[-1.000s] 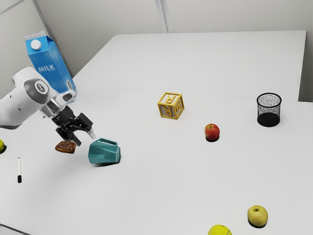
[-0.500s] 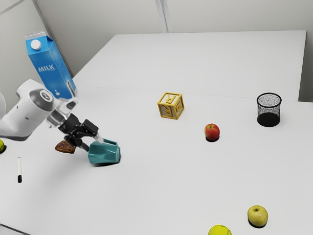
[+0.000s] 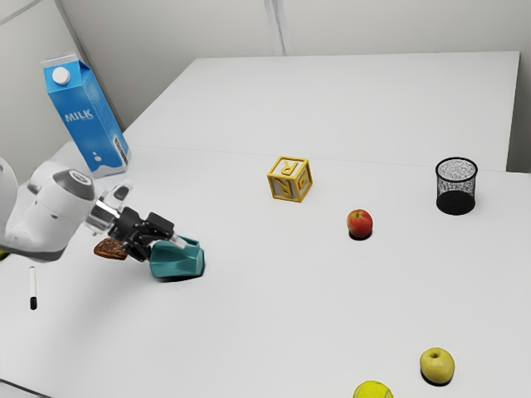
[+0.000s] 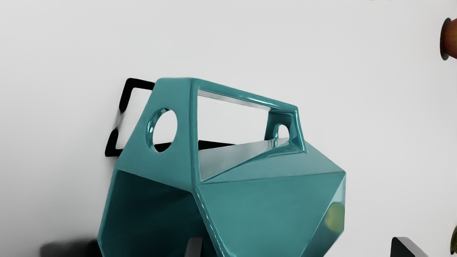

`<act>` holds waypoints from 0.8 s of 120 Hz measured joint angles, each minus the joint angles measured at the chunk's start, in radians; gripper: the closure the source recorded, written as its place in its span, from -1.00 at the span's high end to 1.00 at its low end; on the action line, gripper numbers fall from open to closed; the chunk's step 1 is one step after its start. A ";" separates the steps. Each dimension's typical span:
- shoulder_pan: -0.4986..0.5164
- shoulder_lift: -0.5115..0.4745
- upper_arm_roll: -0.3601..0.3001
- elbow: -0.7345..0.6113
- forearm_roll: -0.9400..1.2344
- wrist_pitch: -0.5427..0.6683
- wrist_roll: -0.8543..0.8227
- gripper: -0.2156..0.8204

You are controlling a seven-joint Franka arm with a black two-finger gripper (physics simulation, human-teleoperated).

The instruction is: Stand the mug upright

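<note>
Teal and shiny, a flat-sided mug (image 3: 177,261) is lying on its side on the white table (image 3: 274,315). The black two-finger gripper (image 4: 297,246) is reaching wide open by its mouth (image 4: 153,214). It's looking hard, maybe slippery; the boxy handle (image 4: 246,96) is probably offering a good hold.

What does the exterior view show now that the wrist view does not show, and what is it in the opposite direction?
Exterior view: the milk carton, the letter block and the marker.
Wrist view: the dark inside of the mug and the round holes through its handle.
Both: the mug on its side, the red apple and the gripper.
</note>
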 joint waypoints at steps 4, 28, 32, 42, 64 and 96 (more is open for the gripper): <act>0.000 0.001 0.000 0.000 -0.011 0.002 0.011 0.44; 0.000 0.001 0.000 0.000 -0.043 0.010 0.062 -0.15; 0.000 0.000 0.000 0.000 -0.045 0.010 0.069 -0.22; -0.001 -0.011 0.000 0.000 -0.048 0.012 0.085 -0.40; -0.015 -0.046 -0.001 0.000 -0.049 0.013 0.109 -0.74; -0.046 -0.118 -0.001 -0.002 -0.040 0.018 0.132 -0.85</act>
